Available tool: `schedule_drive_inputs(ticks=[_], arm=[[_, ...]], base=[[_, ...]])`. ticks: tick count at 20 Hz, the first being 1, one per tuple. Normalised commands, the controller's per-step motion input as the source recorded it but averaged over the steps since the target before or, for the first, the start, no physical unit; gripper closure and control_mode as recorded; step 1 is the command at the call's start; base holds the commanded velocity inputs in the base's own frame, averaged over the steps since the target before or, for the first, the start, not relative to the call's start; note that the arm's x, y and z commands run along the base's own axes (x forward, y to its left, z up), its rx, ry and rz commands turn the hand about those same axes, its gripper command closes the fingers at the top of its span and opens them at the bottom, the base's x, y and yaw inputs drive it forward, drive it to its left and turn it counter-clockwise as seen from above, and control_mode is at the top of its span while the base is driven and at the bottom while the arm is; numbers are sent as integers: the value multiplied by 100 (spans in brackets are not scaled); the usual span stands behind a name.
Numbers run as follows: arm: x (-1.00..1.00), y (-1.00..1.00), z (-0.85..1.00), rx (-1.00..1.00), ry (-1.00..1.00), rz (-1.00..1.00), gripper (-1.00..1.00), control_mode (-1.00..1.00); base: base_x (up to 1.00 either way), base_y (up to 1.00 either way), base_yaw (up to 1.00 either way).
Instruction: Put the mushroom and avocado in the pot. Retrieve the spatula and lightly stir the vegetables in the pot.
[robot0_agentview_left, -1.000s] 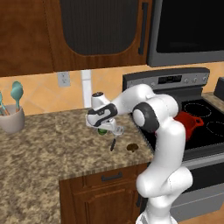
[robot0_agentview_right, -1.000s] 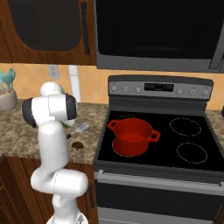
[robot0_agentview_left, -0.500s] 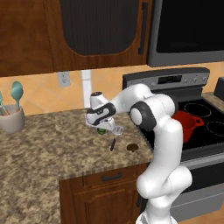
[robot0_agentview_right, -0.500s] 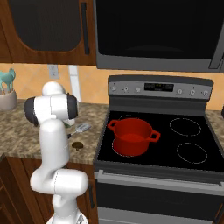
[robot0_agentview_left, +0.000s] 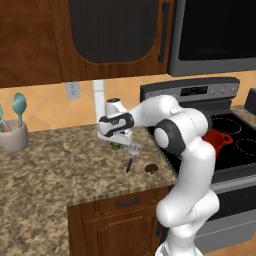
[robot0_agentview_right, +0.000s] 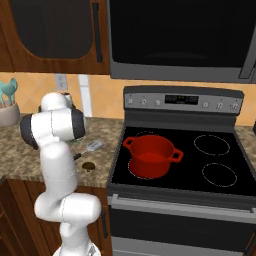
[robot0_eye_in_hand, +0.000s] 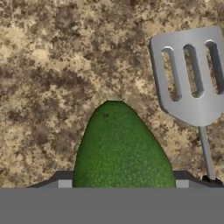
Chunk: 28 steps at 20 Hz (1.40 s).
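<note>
The gripper (robot0_agentview_left: 118, 142) hung low over the granite counter (robot0_agentview_left: 60, 170), fingertips flanking the avocado (robot0_eye_in_hand: 119, 148) beside the spatula (robot0_eye_in_hand: 192, 83); whether they touched its skin could not be told. Smooth, firm and likely slippery, the fruit seemed best pinched across its widest part.

Beige cup (robot0_agentview_left: 13, 142) of teal utensils (robot0_agentview_left: 19, 104) on granite counter (robot0_agentview_left: 50, 175), stove (robot0_agentview_right: 215, 165) alongside

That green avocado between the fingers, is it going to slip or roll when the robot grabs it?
Probably a little slippery: the avocado has a smooth, rounded skin tapering to one end. On the flat granite counter it would likely roll if nudged. It looks firm, so it should not squash.
</note>
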Motion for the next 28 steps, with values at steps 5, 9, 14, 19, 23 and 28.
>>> schedule_drive_inputs(ticks=[5, 9, 14, 19, 23, 28], arm=[[-100, -46, 56, 10, -17, 7, 100, -100], [-100, -49, 65, 7, -8, 10, 100, -100], [-96, -33, 97, 1, 0, 12, 100, -100], [-61, 0, 98, 0, -4, 15, 100, -100], [-68, -1, 99, 0, -12, 8, 100, -100], [-24, -66, 40, -12, 1, 10, 100, -100]], base=[[0, 0, 0], [0, 0, 0], [0, 0, 0], [0, 0, 0], [0, 0, 0], [0, 0, 0]])
